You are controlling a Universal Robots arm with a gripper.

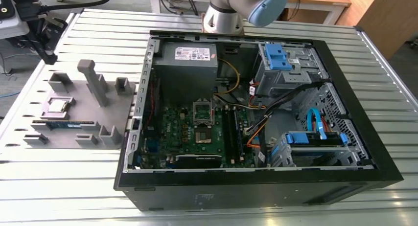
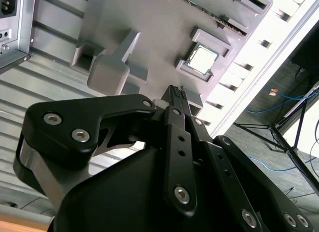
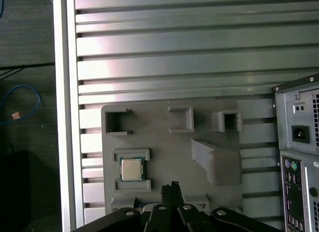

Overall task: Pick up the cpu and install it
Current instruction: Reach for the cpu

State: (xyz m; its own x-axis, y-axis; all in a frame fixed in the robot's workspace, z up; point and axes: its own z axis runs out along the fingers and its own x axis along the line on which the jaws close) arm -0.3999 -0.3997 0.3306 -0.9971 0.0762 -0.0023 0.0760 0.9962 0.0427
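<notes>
Exterior view: the cpu point(image 1: 58, 105) lies flat, metal top up, in a raised-frame nest on the fixture plate point(image 1: 81, 113), which stands beside the open computer case point(image 1: 385, 172). The nest presumably fixes the chip's position for a top-down grasp. Second wrist view: the gripper point(image 2: 174, 92) hangs over the fixture plate point(image 2: 159, 22), near the cpu point(image 2: 202, 58) but apart from it. Its fingers appear closed together and hold nothing. First wrist view: the cpu point(image 3: 130, 169) sits untouched in its nest on the fixture plate point(image 3: 164, 147), with the gripper point(image 3: 173, 186) offset from it.

empty claw point(image 2: 175, 91), tips together
</notes>
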